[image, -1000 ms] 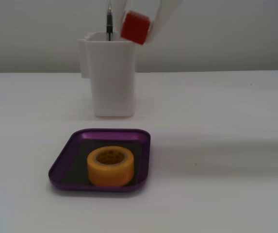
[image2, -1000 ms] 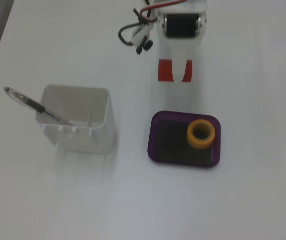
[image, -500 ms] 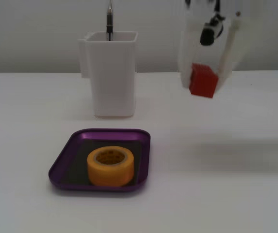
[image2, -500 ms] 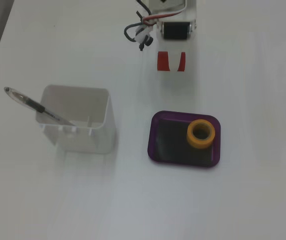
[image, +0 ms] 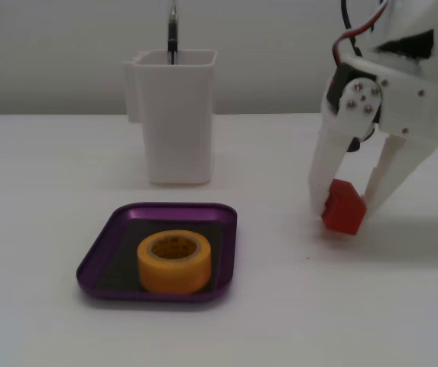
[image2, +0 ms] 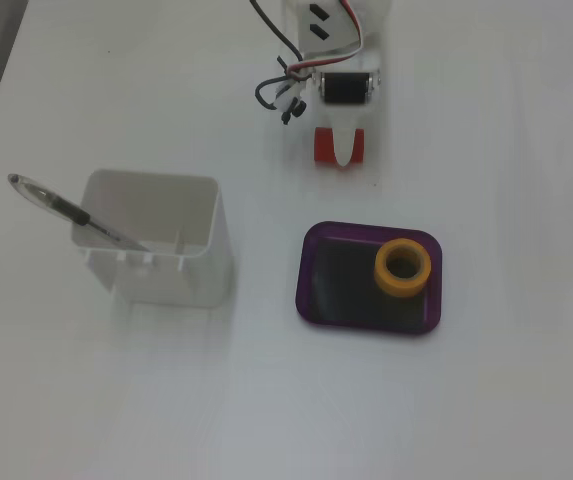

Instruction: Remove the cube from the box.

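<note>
The cube (image: 344, 207) is already out of the box (image: 101, 260), well apart from it, low at the table or touching it. The gripper (image: 346, 210) is closed on the cube, one finger on each side. In the box only the tape roll (image: 174, 261) lies. I judge only the release is left.

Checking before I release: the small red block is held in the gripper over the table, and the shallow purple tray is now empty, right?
Not quite. The shallow purple tray holds a yellow tape roll, seen in both fixed views. The small red block is in the gripper over the white table.
</note>
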